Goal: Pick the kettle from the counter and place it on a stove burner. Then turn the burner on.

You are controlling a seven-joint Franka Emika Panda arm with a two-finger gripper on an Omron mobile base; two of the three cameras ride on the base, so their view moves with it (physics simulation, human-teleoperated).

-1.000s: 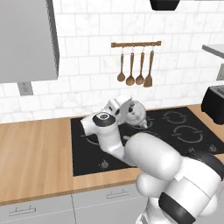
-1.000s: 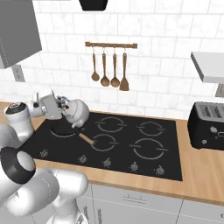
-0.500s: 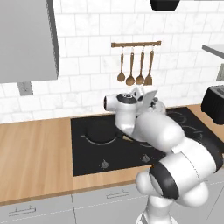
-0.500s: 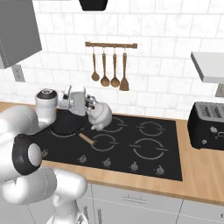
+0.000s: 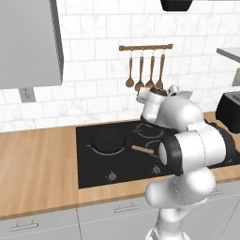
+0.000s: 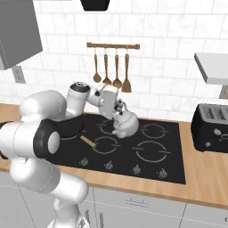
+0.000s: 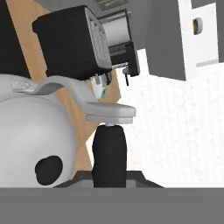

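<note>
— Where is the kettle [image 6: 124,125] sitting for you right now?

— You are looking at it hanging off the tool [image 6: 116,108], clear of the glass. In the right base view it is hovering over the black cooktop [image 6: 171,164], above the gap between the two rear burner rings, tilted, with its shiny body leaning toward the front. The nearest stove burner [image 6: 154,130] is lying just to its right, unlit, showing thin grey swirl lines.

— And the tool itself, is it gripping?

— Yes. In the hand view you are seeing the handle's black grip joining its pale bracket, with the kettle's silver dome [image 7: 30,144] bulging beside it. The fingers are closing narrow around the handle, carrying the kettle.

— What is lying around it?

— You are seeing the frying pan [image 5: 108,140] resting on the rear left burner, its wooden handle [image 6: 88,142] pointing toward the middle of the cooktop. A row of small knobs [image 6: 134,169] is running along the front edge of the glass. The wooden desk [image 5: 37,159] is stretching away to the left of the cooktop and along its front. A black toaster [image 6: 210,128] is standing on the desk to the right, well apart from the kettle. Four wooden utensils [image 6: 111,67] are hanging from a rail on the tiled wall behind.
</note>
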